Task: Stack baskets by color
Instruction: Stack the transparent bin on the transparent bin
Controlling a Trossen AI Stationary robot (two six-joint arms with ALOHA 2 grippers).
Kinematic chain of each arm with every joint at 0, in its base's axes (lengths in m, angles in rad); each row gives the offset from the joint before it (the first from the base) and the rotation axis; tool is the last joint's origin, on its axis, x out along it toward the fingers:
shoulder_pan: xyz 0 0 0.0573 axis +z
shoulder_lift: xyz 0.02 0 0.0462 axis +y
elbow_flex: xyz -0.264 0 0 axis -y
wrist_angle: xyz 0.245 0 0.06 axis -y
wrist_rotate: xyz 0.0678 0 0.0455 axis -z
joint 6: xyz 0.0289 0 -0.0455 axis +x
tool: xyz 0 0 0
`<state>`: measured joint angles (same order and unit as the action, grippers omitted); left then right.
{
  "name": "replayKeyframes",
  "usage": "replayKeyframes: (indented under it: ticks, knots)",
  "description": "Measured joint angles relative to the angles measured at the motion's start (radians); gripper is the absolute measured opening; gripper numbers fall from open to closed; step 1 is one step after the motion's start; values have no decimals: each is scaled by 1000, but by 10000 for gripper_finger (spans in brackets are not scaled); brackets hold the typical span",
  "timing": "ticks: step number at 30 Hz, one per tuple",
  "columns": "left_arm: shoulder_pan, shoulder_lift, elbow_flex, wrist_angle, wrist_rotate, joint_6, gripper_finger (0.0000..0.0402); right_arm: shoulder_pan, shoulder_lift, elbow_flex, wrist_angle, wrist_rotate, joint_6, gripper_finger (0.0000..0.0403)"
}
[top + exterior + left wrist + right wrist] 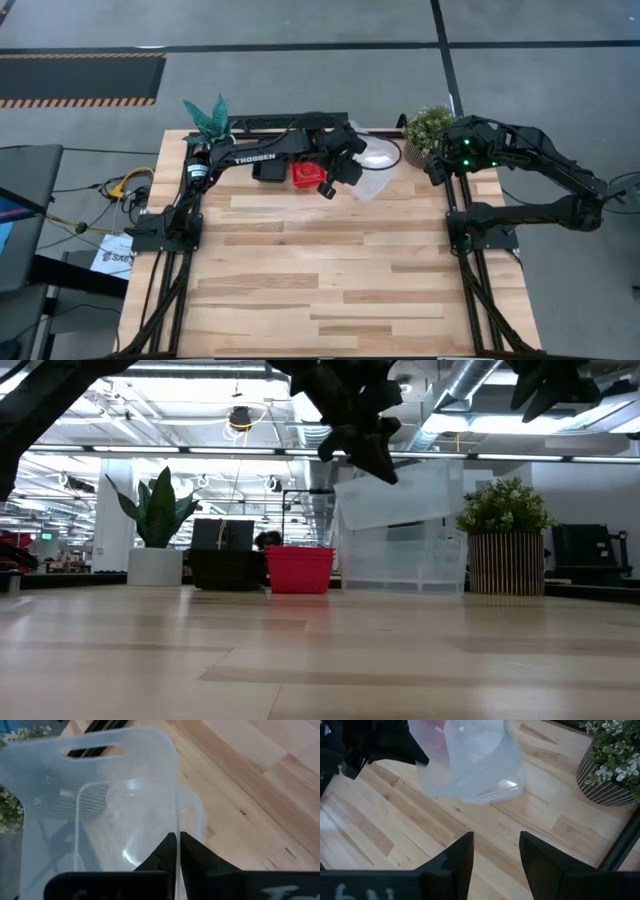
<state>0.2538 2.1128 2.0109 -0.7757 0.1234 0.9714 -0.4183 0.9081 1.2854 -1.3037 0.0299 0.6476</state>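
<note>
My left gripper (pixel 365 445) is shut on a clear basket (pixel 395 495), held tilted above a second clear basket (pixel 405 560) that rests by its base at the table's far edge. A red basket (pixel 298 570) and a black basket (pixel 225 565) sit on the table to the left of it. In the high view the left gripper (pixel 335 172) reaches along the far edge past the red basket (pixel 305 175) and the black basket (pixel 268 170). My right gripper (pixel 496 850) hangs open and empty at the far right (pixel 437 172), apart from the baskets. My left gripper pinches one side wall of the clear basket at its rim (pixel 176 820), one finger inside the basket and one outside. The fingers slant down from the table's left. The basket is raised and tilted; whether its low edge touches the clear basket beneath, I cannot tell.
A spiky green plant (pixel 207 120) in a white pot stands at the far left corner and a bushy plant (pixel 428 125) in a striped pot at the far right, close to the clear baskets. The bare wooden table (pixel 330 270) stretches toward the near edge.
</note>
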Motion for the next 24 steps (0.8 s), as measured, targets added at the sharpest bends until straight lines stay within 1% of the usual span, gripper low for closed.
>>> replayKeyframes:
  ticks: [7,10,12,15,20,24]
  knots:
    - [1,1,0,-15,12,25,0,0,0,0,0,0,0,179]
    - [0,25,0,-28,10,44,0,0,0,0,0,-1,0,179]
    - [0,41,-1,-34,0,40,0,0,0,0,0,-2,0,179]
    - [-7,47,0,-39,-47,42,0,0,0,0,0,-2,0,179]
    - [-9,43,1,-49,-52,48,0,0,-1,0,-2,-2,-1,179]
    - [-9,41,1,-58,-79,56,0,0,-1,0,-2,-2,-11,179]
